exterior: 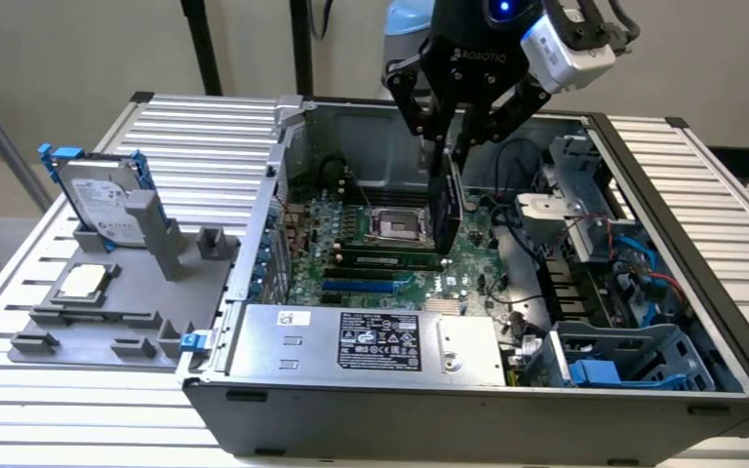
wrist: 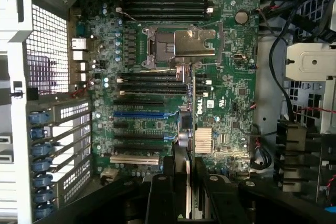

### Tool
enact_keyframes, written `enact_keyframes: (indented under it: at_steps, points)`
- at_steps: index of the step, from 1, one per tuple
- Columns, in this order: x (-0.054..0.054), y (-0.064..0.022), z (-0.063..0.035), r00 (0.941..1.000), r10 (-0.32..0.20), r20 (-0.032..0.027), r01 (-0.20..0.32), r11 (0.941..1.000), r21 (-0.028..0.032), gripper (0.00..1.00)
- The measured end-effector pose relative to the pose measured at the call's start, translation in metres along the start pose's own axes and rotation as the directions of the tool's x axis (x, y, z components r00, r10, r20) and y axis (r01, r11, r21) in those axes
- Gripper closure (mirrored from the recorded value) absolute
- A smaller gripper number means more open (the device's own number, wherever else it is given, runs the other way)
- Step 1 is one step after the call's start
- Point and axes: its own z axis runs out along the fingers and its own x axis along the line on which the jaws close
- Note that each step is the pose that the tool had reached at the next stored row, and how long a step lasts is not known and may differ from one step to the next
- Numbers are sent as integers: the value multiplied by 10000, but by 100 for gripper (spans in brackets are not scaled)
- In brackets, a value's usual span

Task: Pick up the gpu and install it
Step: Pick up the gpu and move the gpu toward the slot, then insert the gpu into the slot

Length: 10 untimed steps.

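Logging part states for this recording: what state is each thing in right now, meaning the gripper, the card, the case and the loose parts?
Black robot gripper: shut on the thin dark gpu card.
The gpu: on edge over the green motherboard, crosswise to its slots, not seated.
Grey computer case: side open.
Blue expansion slot: empty.
Silver hard drive in blue frame: upright in a grey holder outside the case.

A plain beige wall (exterior: pixel 62 49) rises behind the pincer (exterior: pixel 454 146); two black posts (exterior: pixel 202 44) stand before it. Below the pincer, a ribbed aluminium bench (exterior: pixel 206 136) spreads out under soft, even light
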Motion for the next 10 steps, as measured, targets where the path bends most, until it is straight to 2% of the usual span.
enact_keyframes:
  at_steps: [10]
  points:
    - [0, 0, 1, 10000, 0, -15, 0, 10000, -2, 74]
